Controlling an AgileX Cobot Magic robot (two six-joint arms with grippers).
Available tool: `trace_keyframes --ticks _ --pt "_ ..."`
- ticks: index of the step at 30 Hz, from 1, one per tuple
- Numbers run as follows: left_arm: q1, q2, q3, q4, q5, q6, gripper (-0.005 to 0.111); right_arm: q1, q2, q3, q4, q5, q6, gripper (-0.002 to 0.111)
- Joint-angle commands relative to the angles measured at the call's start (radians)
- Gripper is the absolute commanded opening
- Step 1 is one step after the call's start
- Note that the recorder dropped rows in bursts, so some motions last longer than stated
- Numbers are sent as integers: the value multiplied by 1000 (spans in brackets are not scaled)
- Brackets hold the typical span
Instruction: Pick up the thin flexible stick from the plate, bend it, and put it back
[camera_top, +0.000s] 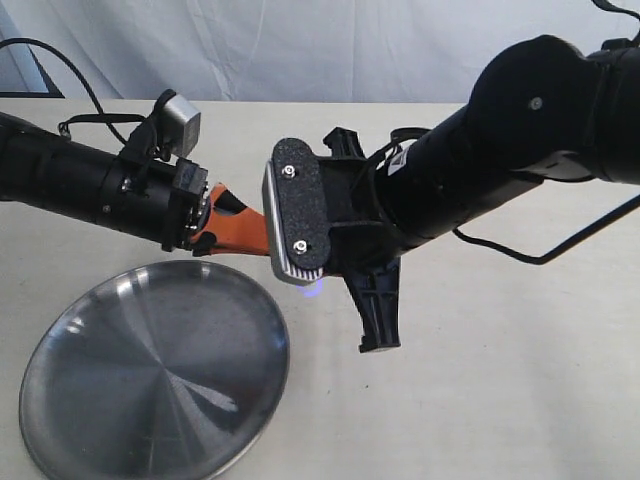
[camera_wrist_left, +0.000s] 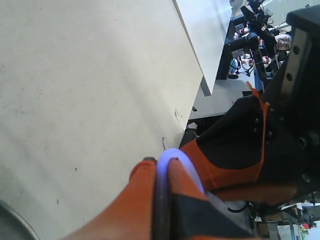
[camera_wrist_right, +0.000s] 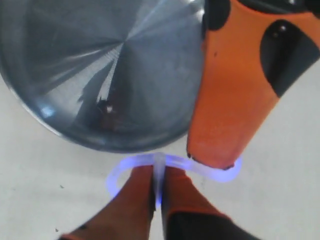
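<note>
The right gripper (camera_wrist_right: 158, 176) is pinching the glowing, bowed thin flexible stick (camera_wrist_right: 131, 161). The left gripper (camera_wrist_left: 159, 169) is clamping it too, beside the plate (camera_wrist_right: 50, 50).

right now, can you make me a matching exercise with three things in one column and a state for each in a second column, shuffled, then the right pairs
Things
1. thin translucent flexible stick
2. round shiny stainless-steel plate
3. right gripper with orange fingers

States
A. lies flat on the cream table, touched by no gripper
B. shut on one stretch of the stick
C. bent into a curve, glowing blue-violet

Pairs: 1-C, 2-A, 3-B
</note>
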Motion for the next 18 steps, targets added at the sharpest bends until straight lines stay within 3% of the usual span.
trace_keyframes --ticks 1,18 --pt "5 -1 -3 -62 -43 -1 0 11 -10 -1 130 45 -144 -1" --pt "5 -1 -3 -58 -43 2 0 11 -9 -1 164 90 -343 -1"
